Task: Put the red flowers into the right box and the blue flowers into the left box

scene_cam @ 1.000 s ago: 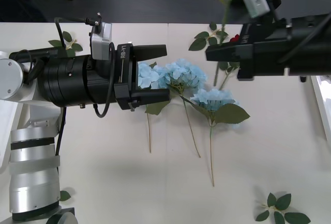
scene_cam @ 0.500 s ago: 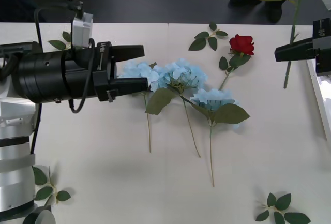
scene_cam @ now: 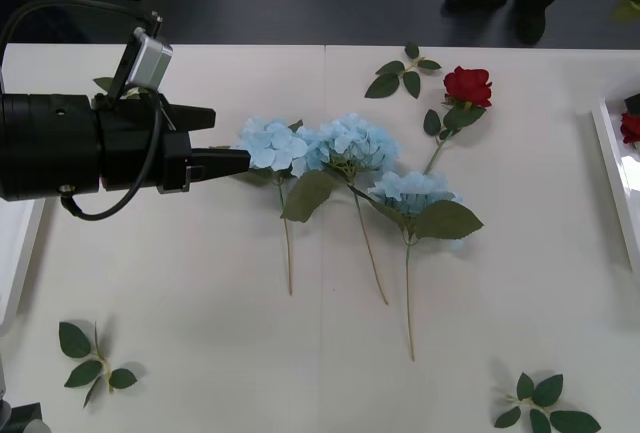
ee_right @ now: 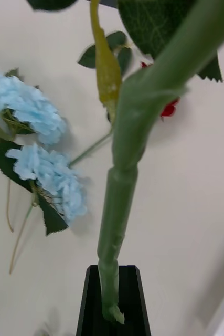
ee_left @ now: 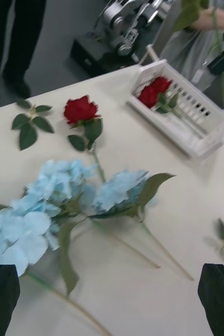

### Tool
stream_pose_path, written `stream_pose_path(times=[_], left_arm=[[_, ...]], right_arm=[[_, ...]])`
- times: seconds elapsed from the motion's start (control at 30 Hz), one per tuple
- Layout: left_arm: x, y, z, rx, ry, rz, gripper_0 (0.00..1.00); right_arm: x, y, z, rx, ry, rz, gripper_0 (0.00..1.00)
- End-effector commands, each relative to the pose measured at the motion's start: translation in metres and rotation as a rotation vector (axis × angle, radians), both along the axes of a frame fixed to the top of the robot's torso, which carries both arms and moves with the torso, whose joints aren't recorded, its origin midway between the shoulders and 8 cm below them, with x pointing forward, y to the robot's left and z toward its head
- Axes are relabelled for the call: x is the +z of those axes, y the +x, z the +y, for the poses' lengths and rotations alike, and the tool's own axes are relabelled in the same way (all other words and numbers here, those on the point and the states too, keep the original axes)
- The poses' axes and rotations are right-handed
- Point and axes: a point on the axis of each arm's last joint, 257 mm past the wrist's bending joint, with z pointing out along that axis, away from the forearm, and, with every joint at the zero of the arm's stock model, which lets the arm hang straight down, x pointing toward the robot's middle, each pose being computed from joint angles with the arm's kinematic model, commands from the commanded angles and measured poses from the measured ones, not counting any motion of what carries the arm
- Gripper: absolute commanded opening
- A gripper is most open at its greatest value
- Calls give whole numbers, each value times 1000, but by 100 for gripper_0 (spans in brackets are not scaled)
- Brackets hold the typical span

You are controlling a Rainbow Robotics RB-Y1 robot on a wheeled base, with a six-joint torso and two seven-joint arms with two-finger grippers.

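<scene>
Here the left gripper (scene_cam: 228, 148), jaws spread with nothing between them, hovers just beside the leftmost of three blue flowers (scene_cam: 350, 143) lying mid-table (scene_cam: 200, 313). Beyond that cluster, toward the right box (ee_left: 188, 134), one red rose (scene_cam: 467, 85) lies on the table. That box holds more red roses (ee_left: 153, 92). The right gripper (ee_right: 112, 310) pinches a green stem (ee_right: 117, 210) above the table.

My black right gripper (ee_right: 112, 299) clamps a thick green plastic stem (ee_right: 123, 173) to the right of pale-blue puffy flowers (ee_right: 54, 178) on the white table (ee_right: 185, 220).
</scene>
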Motion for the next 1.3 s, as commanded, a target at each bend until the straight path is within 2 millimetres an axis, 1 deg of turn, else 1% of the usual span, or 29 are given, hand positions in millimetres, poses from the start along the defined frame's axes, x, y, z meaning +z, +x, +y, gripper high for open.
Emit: stream_pose_path(times=[0.03,0.1,0.13,0.2,0.23,0.3,0.33,0.4,0.43,0.57,0.6,0.67,0.7,0.77,0.93,1.17,1.3], left_arm=[[-15,0,-1,105,18,112,100],[-27,3,2,159,53,146,100],[-30,4,3,173,64,150,100],[-43,7,7,236,105,183,100],[-47,8,9,253,117,191,100],[-61,11,13,321,148,230,100],[-65,12,14,339,153,243,100],[-77,15,16,406,165,293,100],[-80,15,16,422,169,305,100],[-98,18,20,537,196,370,100],[-100,18,20,551,200,376,100],[-108,18,21,597,217,394,100],[-111,18,22,607,223,400,100],[-118,16,23,647,247,422,100],[-133,15,25,712,307,475,100],[-153,29,22,779,336,549,100],[-164,37,20,796,358,579,100]], right_arm=[[0,1,-52,-140,-42,17,0],[-10,0,-81,-209,-74,31,0],[-12,-1,-89,-228,-84,35,0],[-23,-3,-117,-291,-124,47,0],[-25,-3,-125,-308,-132,48,0],[-37,-5,-152,-371,-160,60,0],[-39,-6,-158,-384,-168,61,0],[-47,-9,-182,-437,-194,66,0],[-49,-10,-188,-449,-201,66,0],[-62,-15,-225,-528,-250,58,0],[-64,-15,-231,-539,-258,55,0],[-68,-17,-250,-573,-286,36,0],[-69,-16,-255,-581,-293,29,0],[-74,-20,-271,-604,-332,11,0],[-85,-24,-291,-626,-397,-15,0],[-92,-19,-305,-630,-470,-57,0],[-93,-17,-307,-635,-469,-65,0]])
